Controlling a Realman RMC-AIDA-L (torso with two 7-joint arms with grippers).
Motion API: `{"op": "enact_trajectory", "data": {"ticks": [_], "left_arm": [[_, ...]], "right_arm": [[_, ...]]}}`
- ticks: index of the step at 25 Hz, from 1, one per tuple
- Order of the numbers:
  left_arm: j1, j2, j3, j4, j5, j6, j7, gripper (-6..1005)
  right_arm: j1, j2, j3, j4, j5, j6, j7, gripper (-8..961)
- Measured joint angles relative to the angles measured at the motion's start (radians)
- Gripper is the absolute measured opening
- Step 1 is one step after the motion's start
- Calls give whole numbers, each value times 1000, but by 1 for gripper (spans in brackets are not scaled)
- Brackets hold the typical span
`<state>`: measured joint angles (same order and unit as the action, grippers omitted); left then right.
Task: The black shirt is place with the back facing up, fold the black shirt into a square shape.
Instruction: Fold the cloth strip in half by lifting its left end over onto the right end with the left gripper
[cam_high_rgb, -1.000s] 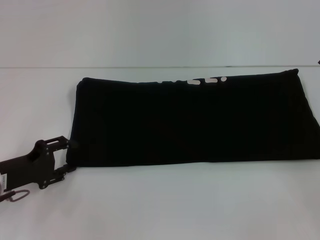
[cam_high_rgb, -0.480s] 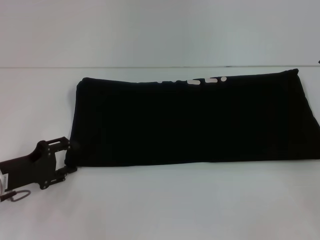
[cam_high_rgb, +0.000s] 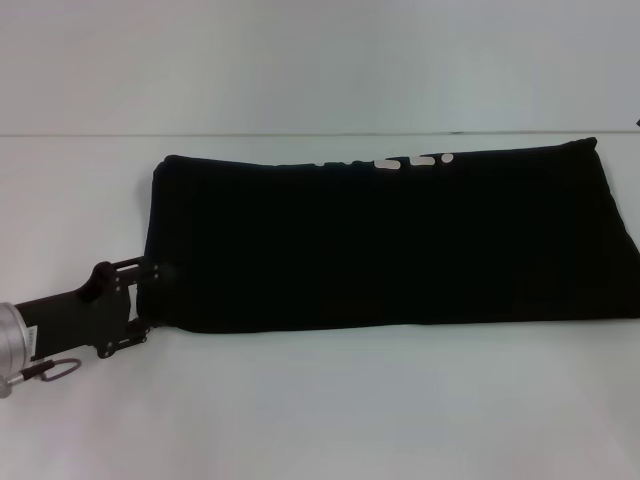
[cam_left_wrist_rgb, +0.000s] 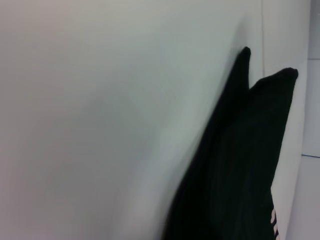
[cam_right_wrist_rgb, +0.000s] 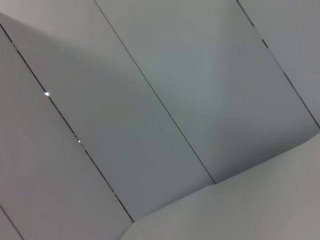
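Observation:
The black shirt (cam_high_rgb: 390, 240) lies on the white table (cam_high_rgb: 330, 410) as a long band folded lengthwise. Small bits of white print (cam_high_rgb: 410, 161) peek out along its far edge. My left gripper (cam_high_rgb: 152, 303) is at the shirt's near left corner, open, with one finger (cam_high_rgb: 160, 270) over the cloth's left edge and the other by the near hem. The left wrist view shows the same black shirt (cam_left_wrist_rgb: 240, 165) running away over the table. My right gripper is out of view.
White table surface (cam_high_rgb: 80, 200) surrounds the shirt on the left and near sides. The shirt's right end reaches the right edge of the head view. The right wrist view shows only pale wall panels (cam_right_wrist_rgb: 165, 100).
My left gripper has moved right and slightly away from me, from just beside the shirt's near left corner onto that corner. The shirt has barely shifted.

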<state>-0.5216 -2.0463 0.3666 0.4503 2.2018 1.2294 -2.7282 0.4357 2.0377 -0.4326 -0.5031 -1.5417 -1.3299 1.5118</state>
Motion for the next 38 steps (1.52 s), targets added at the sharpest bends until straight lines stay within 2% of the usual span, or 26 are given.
{"op": "enact_trajectory", "data": {"ticks": [19,30,33,38], "left_arm": [[22,3,-3,-1,22,26,8,658],[-34,-1,-7,-31,14,-41,24,658],[-55,-1,-8,-38,-25,-7,69,658],[-43,6,-5,-39,-40,1,74,658]], "right_arm": [[-5,-1,3,0,0,0,0,789],[-3,-1,3,0,0,0,2,788],[-3,-1,3,0,1,0,3,788],[-3,-1,3,0,1,0,3,788]]}}
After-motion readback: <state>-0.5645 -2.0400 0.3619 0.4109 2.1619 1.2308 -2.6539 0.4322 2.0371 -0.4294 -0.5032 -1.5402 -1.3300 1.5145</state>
